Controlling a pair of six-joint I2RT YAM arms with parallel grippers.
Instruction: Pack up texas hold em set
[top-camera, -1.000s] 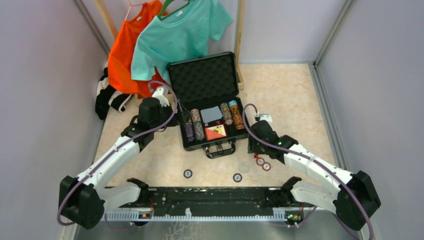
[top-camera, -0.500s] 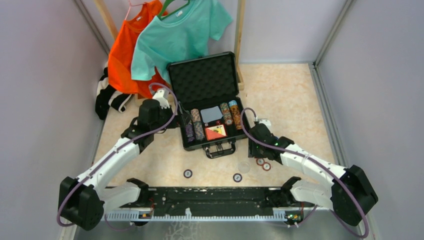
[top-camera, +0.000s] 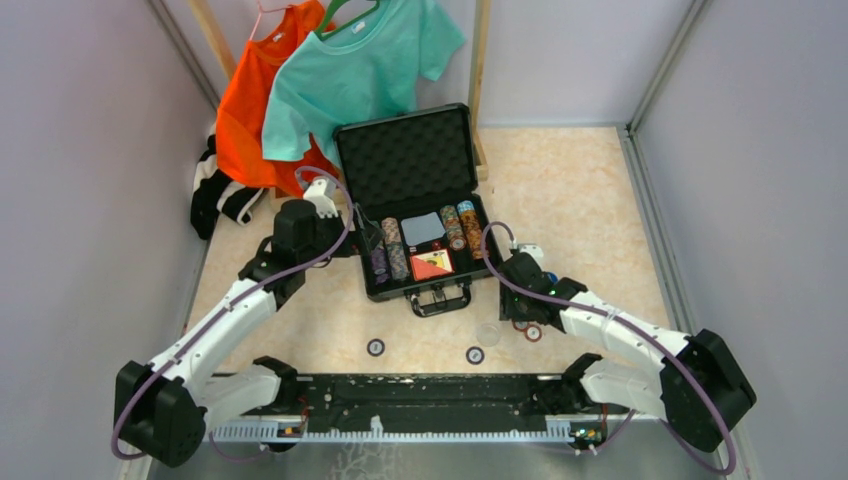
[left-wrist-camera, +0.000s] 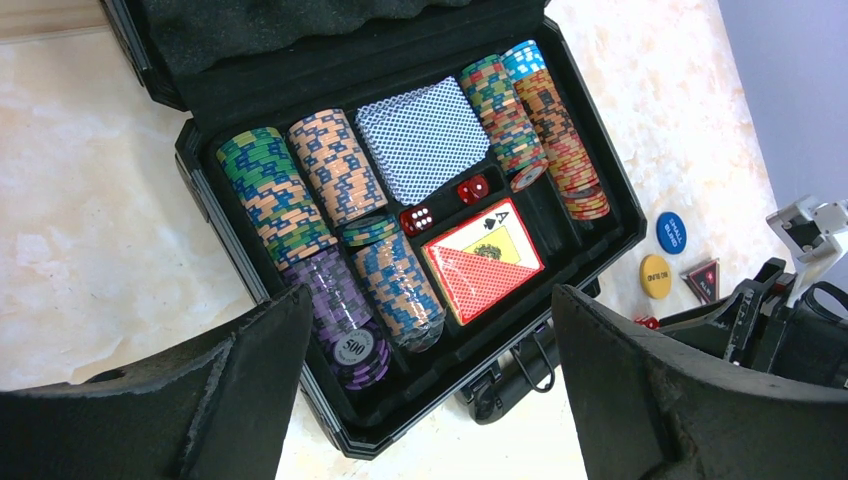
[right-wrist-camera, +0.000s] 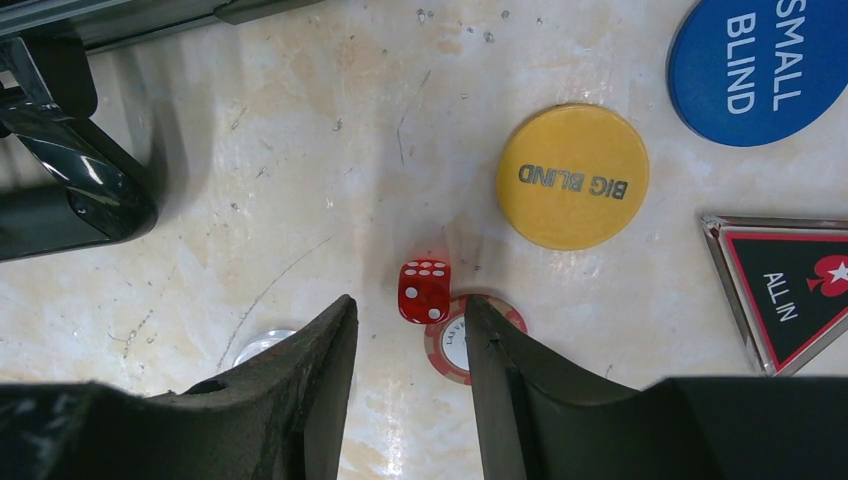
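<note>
Right tool (right-wrist-camera: 407, 318) lowered around die (right-wrist-camera: 424, 290) (hidden overhead).

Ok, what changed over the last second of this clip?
The right gripper drew back toward the near edge, and now hangs over the red die and loose chip, jaws open, nothing gripped. The left gripper, open, and the briefcase stayed put.

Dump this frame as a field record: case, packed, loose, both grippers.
case: briefcase, lid open
packed: chip rows, blue-backed deck, red card box, two packed dice
loose by right arm: red die, red-rimmed chip, BIG BLIND button, SMALL BLIND button, ALL IN marker
loose near bases: two stray chips
left gripper: open wide, empty, at the briefcase's left edge
right gripper: open, fingers either side of the red die, not touching
</note>
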